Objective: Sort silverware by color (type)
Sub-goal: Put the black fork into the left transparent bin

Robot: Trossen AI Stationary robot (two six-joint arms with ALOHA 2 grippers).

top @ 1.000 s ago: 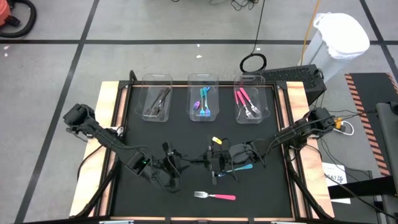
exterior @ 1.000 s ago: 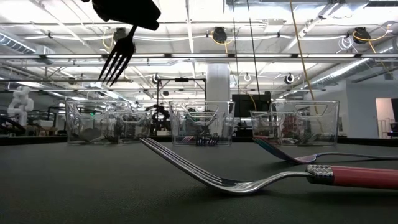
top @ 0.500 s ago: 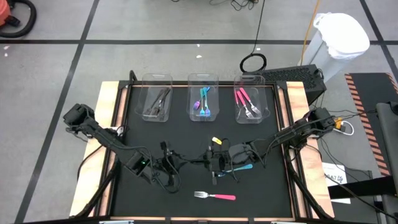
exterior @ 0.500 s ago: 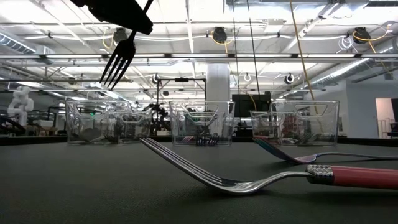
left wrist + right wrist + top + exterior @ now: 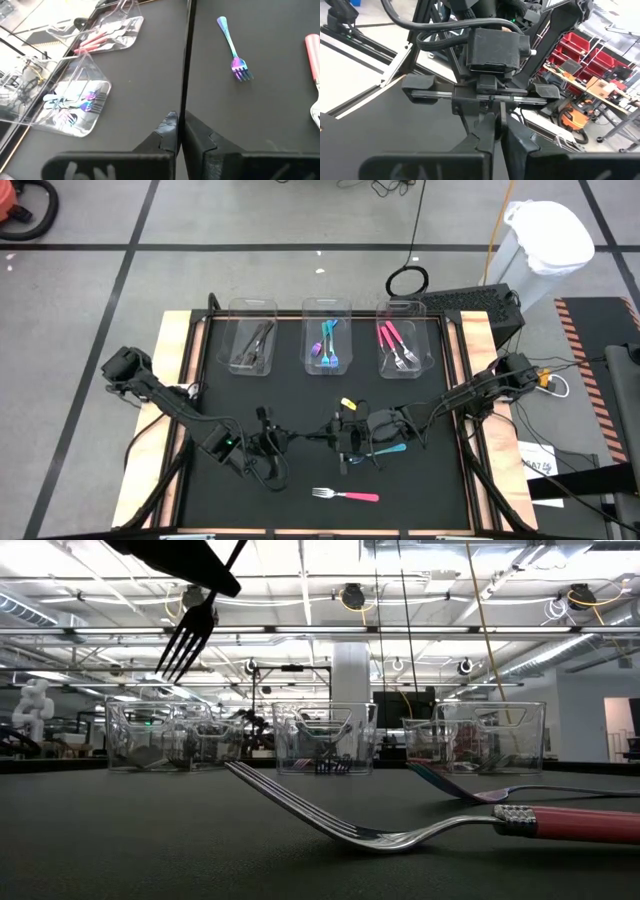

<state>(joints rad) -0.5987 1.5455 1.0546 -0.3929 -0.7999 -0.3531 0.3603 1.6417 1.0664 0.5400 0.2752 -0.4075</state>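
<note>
the left claw (image 5: pixel 272 442) is clamped on a dark fork (image 5: pixel 188 638). in the low view the fork hangs below it with tines down and slanted, well off the mat (image 5: pixel 300 395). in the left wrist view the fingers (image 5: pixel 167 131) are pressed together on a thin dark strip that runs forward from them, which i take to be that fork seen edge-on. it is held clear of the mat, probably so it can travel without snagging the forks lying loose there.

the dark-fork bin (image 5: pixel 250 306) sits well ahead of this claw, across the mat, with dark forks already in it. the next two bins along hold blue and pink forks, so the grey one likely belongs in that first bin.

the right claw (image 5: pixel 345 445) waits just beside the left one, facing it. its fingers (image 5: pixel 485 137) are drawn together and the dark fork's handle end is between them. a blue fork (image 5: pixel 392 448) lies flat on the mat just behind it. a pink fork (image 5: pixel 345 496) lies near both claws, toward the front edge, untouched.

against a second ago, little has changed from above: both arms sit almost where they were. in the low view the left claw has come slightly down and further into view, and the fork under it sits a little lower. the loose forks and the bins have not moved.
</note>
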